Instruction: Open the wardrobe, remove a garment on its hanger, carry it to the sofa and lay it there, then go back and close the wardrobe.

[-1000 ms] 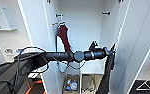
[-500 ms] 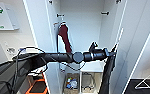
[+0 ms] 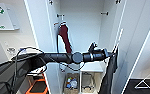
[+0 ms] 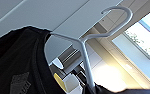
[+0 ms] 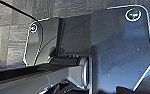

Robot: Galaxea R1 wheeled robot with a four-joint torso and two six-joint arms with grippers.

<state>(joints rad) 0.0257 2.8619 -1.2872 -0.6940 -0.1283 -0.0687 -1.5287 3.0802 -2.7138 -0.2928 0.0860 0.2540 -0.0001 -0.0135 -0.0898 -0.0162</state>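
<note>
Wardrobe point(image 3: 41, 30) stands open, both doors swung wide. Left arm is stretched across the opening; left hand point(image 3: 112, 54) is held at the right-hand door's edge, clenched on the hanger point(image 4: 84, 42), judged from the garment point(image 3: 108, 75) draping straight below it. Hook is seen free of any rail, so the load is carried clear. Dark red garment point(image 3: 64, 37) is left hanging inside. Right hand's state cannot be told.

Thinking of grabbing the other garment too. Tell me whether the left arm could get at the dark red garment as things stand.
Probably not. The left gripper is taken up with the black garment on its hanger. The dark red garment itself hangs unblocked in the open wardrobe.
</note>
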